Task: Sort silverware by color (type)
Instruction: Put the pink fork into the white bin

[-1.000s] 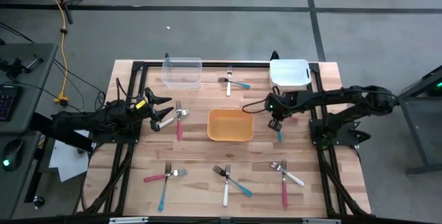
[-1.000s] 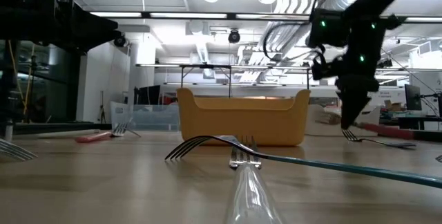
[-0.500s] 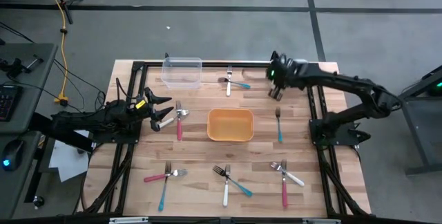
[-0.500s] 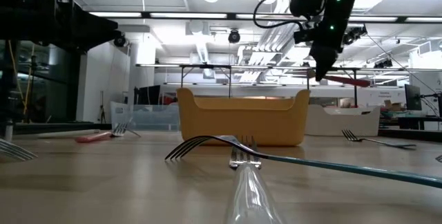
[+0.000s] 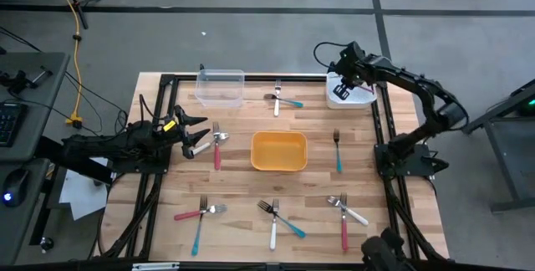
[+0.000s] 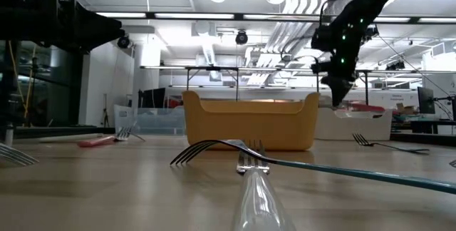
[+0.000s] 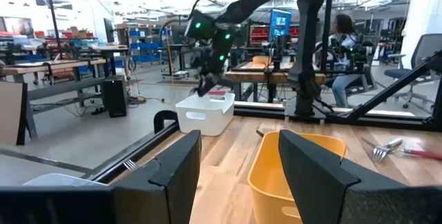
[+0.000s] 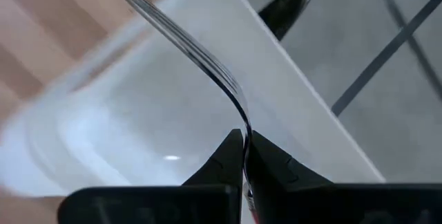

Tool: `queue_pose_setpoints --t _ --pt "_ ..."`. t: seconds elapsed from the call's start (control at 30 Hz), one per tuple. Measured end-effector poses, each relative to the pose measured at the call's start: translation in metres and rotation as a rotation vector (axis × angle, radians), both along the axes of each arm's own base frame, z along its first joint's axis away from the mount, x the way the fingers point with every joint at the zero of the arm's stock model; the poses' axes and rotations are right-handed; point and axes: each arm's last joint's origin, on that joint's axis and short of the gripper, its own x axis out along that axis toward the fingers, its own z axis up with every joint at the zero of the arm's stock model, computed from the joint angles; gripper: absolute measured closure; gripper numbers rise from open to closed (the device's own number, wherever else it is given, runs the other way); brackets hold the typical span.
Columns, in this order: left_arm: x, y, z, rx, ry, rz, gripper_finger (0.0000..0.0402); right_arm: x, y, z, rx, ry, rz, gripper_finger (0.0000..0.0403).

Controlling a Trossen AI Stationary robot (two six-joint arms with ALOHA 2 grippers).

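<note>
The right gripper (image 5: 343, 87) is hanging over the white bin (image 5: 361, 97) at the far right corner of the table (image 5: 242, 204), its fingers pinched shut on a red-handled fork (image 6: 362, 107); the tines (image 8: 181, 30) are jutting out over the bin's hollow in the right wrist view. The biggest risk, as I judge it, is that the fork is sticking out level past the bin's rim (the low view shows the red handle reaching sideways above the wall), so on release it may be catching the edge and tipping out onto the wood or off the table's far side. A thin handle held between narrow fingers may also be twisting in the grip.

The left gripper (image 5: 194, 134) is waiting at the left side with fingers partly open and empty, just beside a red-handled fork (image 5: 216, 147) lying near it. Around the middle, the yellow bin (image 5: 278, 151) is sitting between the arms, and a clear bin (image 5: 221, 87) is standing at the far edge; neither is blocking the drop.

Smaller things remaining: a teal fork (image 5: 338, 150) lying right of the yellow bin, a crossed pair (image 5: 282, 99) between the clear and white bins, and three clusters (image 5: 277, 217) along the near edge, where overlapped handles are likely making single picks awkward.
</note>
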Motion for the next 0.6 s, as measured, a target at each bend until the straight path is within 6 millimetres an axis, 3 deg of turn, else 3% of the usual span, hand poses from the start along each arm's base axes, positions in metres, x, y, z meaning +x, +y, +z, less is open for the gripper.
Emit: queue_pose_setpoints --t 0.33,0.6 --pt "0.0 0.0 0.0 -0.002 0.0 0.0 0.0215 0.002 -0.016 -0.033 0.09 0.029 -0.029 0.0396" --pt "0.0 0.0 0.0 0.021 0.007 0.003 0.0215 0.004 -0.02 -0.041 0.101 0.026 -0.042 0.0386"
